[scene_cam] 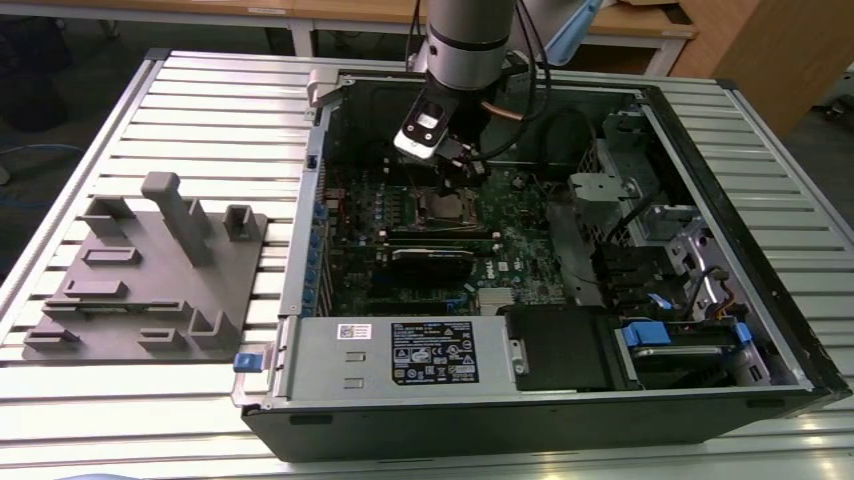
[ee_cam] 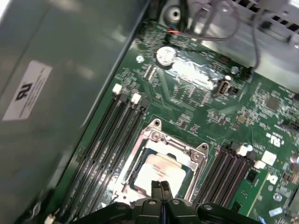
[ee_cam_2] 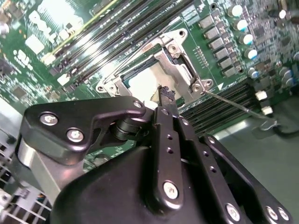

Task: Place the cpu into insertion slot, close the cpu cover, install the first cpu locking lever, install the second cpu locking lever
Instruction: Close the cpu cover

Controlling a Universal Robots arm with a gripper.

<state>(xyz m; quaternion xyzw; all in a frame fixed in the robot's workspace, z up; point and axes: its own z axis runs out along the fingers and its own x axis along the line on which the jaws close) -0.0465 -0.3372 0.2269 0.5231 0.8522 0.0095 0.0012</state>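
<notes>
The cpu [ee_cam: 161, 169] lies flat in the insertion slot [ee_cam: 140, 183], its silver-grey top showing in both wrist views [ee_cam_2: 142, 85]. The cpu cover [ee_cam: 189, 150] lies down around it as a silvery frame [ee_cam_2: 183, 65]. A thin wire locking lever [ee_cam_2: 236, 106] sticks out sideways from one socket corner, away from the frame. My gripper [ee_cam: 161, 188] hovers just over the chip's edge, its black fingers [ee_cam_2: 164, 96] pressed together with nothing between them. In the exterior view the gripper [scene_cam: 450, 170] hangs over the socket [scene_cam: 446, 206] at the middle of the motherboard.
Black memory slots [ee_cam: 110, 140] flank the socket on both sides. A long black expansion card [scene_cam: 430, 256] lies nearer the power supply [scene_cam: 394, 352]. Drive bays and cables [scene_cam: 667, 260] fill the case's exterior-view right. A grey fixture block [scene_cam: 154, 270] stands on the slatted table outside.
</notes>
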